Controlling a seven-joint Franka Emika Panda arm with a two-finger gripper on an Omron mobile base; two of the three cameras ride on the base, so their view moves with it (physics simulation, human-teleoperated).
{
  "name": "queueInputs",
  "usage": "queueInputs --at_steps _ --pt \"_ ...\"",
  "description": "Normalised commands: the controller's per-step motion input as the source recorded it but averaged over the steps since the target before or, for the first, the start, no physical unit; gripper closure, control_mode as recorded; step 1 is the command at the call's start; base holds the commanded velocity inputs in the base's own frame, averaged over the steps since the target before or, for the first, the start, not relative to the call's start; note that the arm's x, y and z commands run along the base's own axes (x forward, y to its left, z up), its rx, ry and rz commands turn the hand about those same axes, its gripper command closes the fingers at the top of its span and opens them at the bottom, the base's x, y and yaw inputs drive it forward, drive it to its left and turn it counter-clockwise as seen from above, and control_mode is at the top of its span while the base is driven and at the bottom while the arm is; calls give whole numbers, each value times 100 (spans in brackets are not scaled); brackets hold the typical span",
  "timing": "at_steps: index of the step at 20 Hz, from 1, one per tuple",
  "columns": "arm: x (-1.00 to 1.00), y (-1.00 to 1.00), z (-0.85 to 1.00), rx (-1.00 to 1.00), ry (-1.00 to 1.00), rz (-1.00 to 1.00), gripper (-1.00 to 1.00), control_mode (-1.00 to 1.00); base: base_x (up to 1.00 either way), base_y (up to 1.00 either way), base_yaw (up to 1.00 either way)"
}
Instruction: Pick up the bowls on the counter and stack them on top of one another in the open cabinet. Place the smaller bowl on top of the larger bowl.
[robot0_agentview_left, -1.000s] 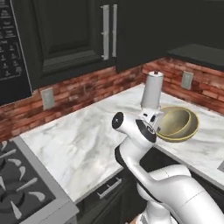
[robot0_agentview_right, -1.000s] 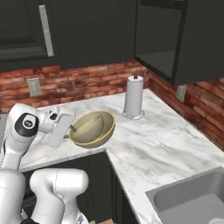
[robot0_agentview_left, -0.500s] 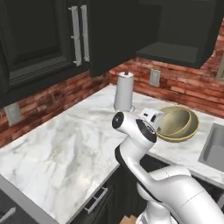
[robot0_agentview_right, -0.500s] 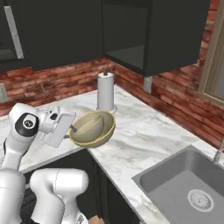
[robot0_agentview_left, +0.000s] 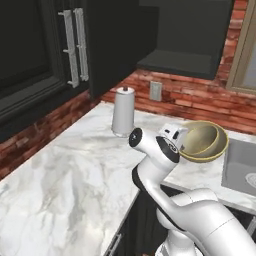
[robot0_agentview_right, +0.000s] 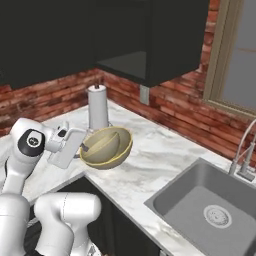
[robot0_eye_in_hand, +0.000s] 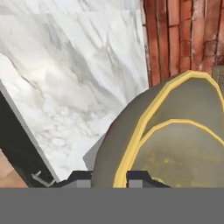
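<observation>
Claw (robot0_agentview_right: 84, 148) pinches the rim of the big bowl (robot0_agentview_right: 107, 147), one fingertip inside, one outside. The small bowl (robot0_eye_in_hand: 183, 153) is already nested in it: the hand view shows a second yellow rim inside the first. Both are carried in the air, tilted on their side, above the bench (robot0_agentview_right: 150, 160) edge, not resting on it.

From the right base view the open cabinet (robot0_agentview_right: 127, 64) sits at about 1 o'clock from the bowls, higher up and further back; a paper towel roll (robot0_agentview_right: 98, 107) stands at 12 o'clock, just behind them, and the sink (robot0_agentview_right: 210, 210) is at 4 o'clock.

Step in hand looks like carrying the stack to the cabinet. To do it well:
- level the bowls before raising, since the tilt could let the inner one slide out
- lift clear of the roll
- clear the shelf lip, set down flat, then release.
</observation>
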Motion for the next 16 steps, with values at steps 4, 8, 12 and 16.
queueInputs --at_steps 4,8,12,16 --pt "0 0 0 0 0 0 100 100 63 10 -32" --pt "0 0 0 0 0 0 100 100 59 8 -28" --pt "0 0 0 0 0 0 100 100 54 6 -27" --pt "0 0 0 0 0 0 100 100 59 11 -28"
